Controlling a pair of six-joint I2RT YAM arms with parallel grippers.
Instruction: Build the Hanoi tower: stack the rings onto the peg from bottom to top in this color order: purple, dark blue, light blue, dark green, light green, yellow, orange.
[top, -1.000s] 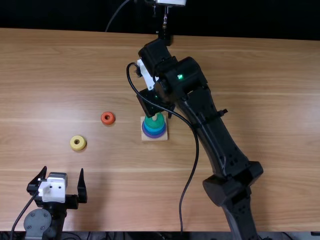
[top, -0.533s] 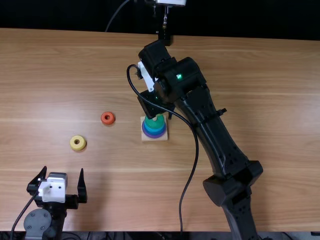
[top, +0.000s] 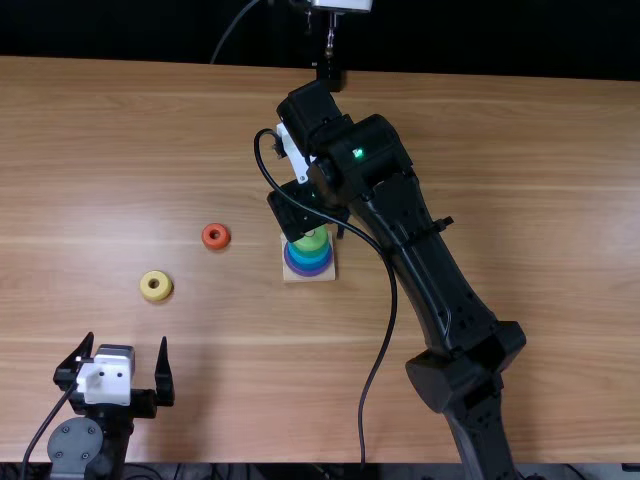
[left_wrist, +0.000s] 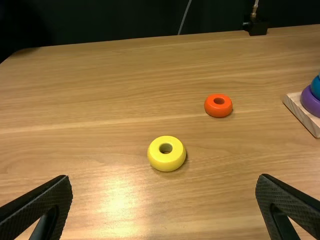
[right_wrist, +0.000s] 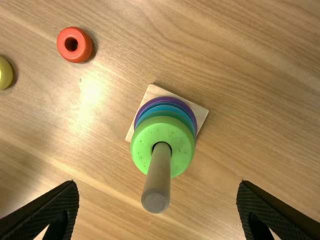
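Top view | yellow ring (top: 156, 295) lies near the left hand (top: 126, 340), far and slightly right of it | left hand wide open, empty | right hand (right_wrist: 158, 186) spread, empty, around the peg (right_wrist: 158, 175), light green ring (right_wrist: 167, 131) uppermost | yellow probably next, going right, slightly far

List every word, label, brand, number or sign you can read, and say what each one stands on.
None can be read.
The light green ring has dark specks that form no letters.
The yellow ring, orange ring and peg carry no readable marks.
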